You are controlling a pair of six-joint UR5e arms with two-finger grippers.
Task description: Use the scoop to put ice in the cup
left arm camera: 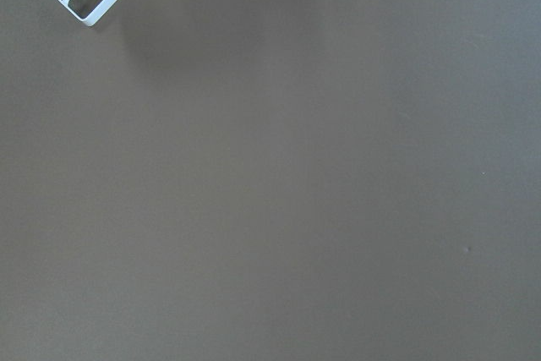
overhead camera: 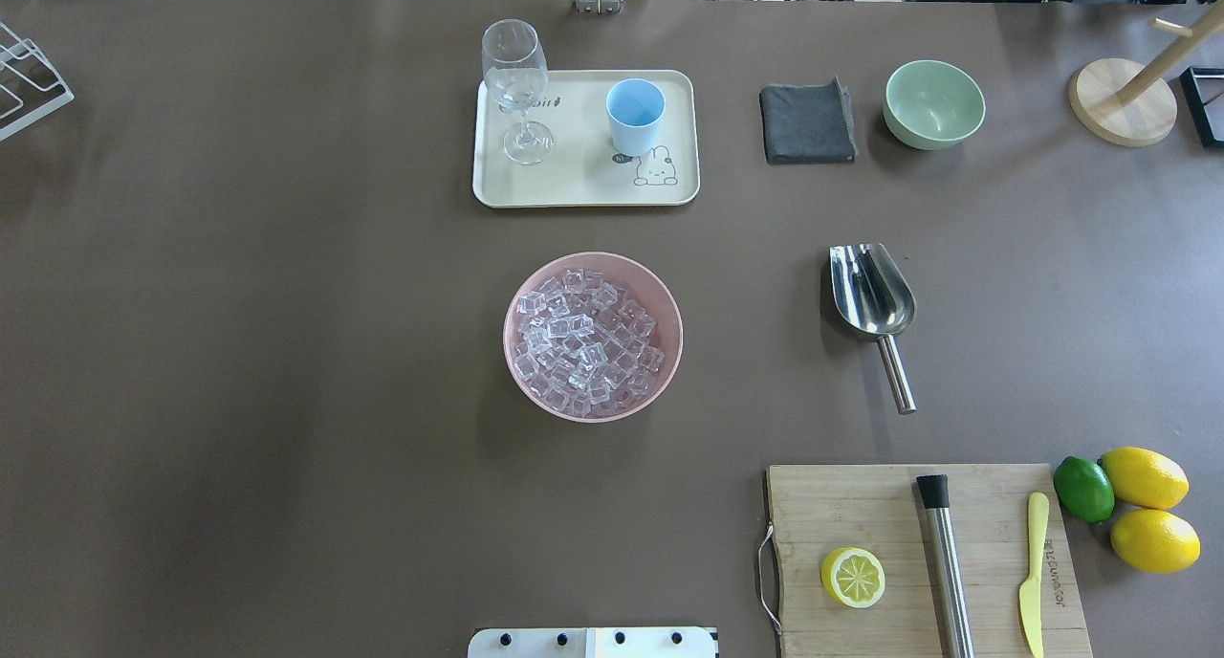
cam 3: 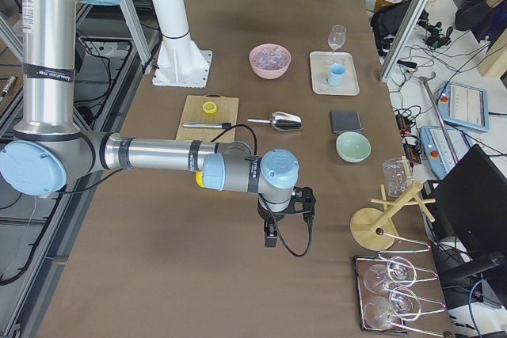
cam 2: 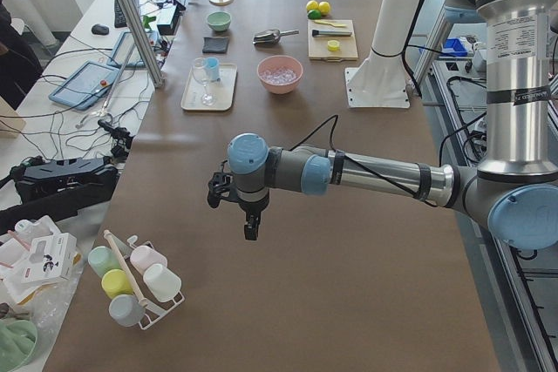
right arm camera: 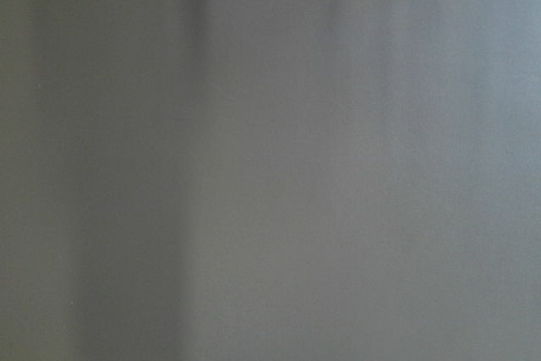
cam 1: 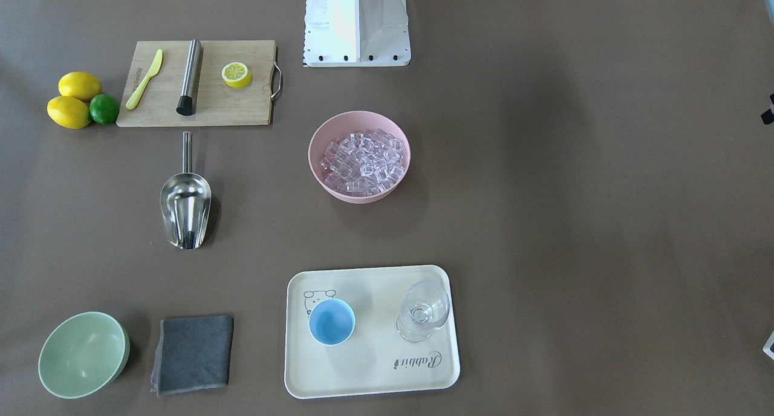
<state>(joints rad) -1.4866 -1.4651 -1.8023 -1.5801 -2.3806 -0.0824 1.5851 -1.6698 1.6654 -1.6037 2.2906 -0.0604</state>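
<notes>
The ice fills a pink bowl at the table's middle, also in the front view. The light-blue cup stands upright on a cream tray, seen too in the front view. The steel scoop lies on the table to the right of the bowl, handle toward the robot; it also shows in the front view. My left gripper and right gripper show only in the side views, far from these things, and both are open and empty.
A stemmed glass shares the tray. A grey cloth and pale green bowl lie at the far right. A cutting board holds a half lemon, steel cylinder and yellow knife. Lemons and a lime lie beside it.
</notes>
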